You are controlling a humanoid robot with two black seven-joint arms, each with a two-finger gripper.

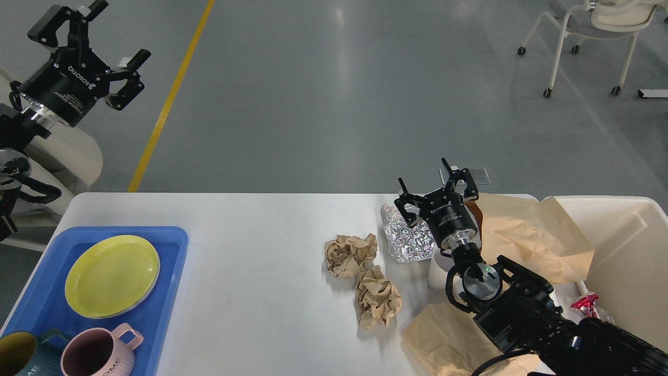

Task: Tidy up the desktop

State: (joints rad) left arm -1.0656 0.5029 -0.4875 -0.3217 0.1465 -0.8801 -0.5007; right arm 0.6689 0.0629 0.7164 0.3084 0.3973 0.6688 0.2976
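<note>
- Worktop [250, 292]: big smooth white rectangular one with rounded corners, fills the lower half of the view, grey floor beyond it.
- Two crumpled brown paper balls [350, 254] [377, 295] sit mid-worktop, touching each other, with a crinkled silver foil wrapper [406, 237] just to their right.
- Flat tan paper sheets [527, 235] lie at the right end, next to a cream-white rectangular bin [626, 245].
- Blue plastic tray [162, 292] on the left end holds a yellow plate [111, 275], a pink mug [99, 352] and a dark teal mug [15, 355].
- Right gripper [433, 185] hangs over the foil, fingers spread wide, holding nothing.
- Left gripper [99, 39] is raised well off the worktop at top left, fingers wide too, empty.
</note>
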